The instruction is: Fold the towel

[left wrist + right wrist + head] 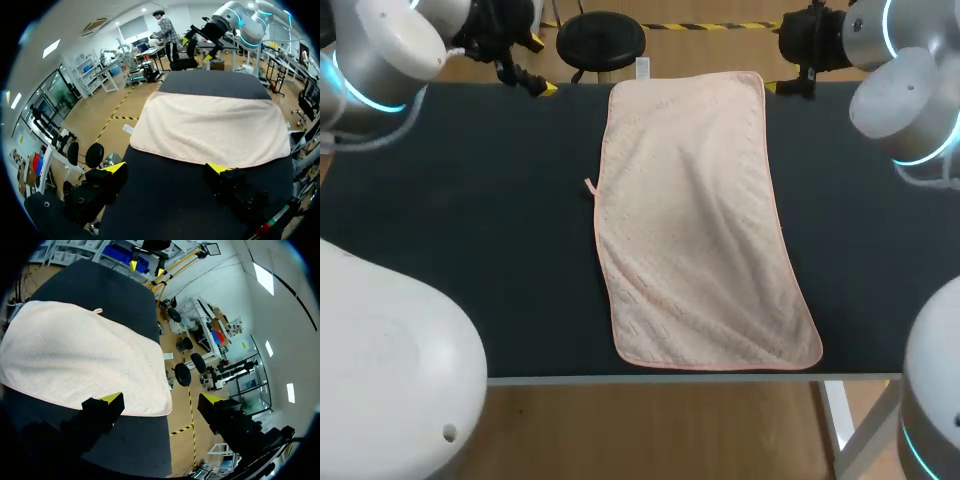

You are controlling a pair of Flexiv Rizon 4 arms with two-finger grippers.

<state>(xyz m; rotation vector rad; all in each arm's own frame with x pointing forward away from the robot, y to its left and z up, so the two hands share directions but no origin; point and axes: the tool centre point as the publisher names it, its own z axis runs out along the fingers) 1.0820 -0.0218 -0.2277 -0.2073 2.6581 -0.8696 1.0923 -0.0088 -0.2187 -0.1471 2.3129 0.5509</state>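
Note:
A pale pink towel (695, 225) lies spread flat on the dark table (470, 240), running from the far edge to the near edge, with a small loop on its left side. My left gripper (535, 78) hangs open over the far edge, left of the towel's far corner. In the left wrist view the towel (210, 127) lies just ahead of that gripper (167, 171), with nothing between the fingers. My right gripper (782, 80) stands open over the far edge, right of the towel. Seen from the right wrist, the towel (85, 355) is beside and ahead of the right gripper (162, 401).
Bare dark tabletop (880, 260) flanks the towel on both sides. The towel's near hem reaches almost to the table's front edge (550, 378). A white label (642, 67) sticks out at the towel's far hem.

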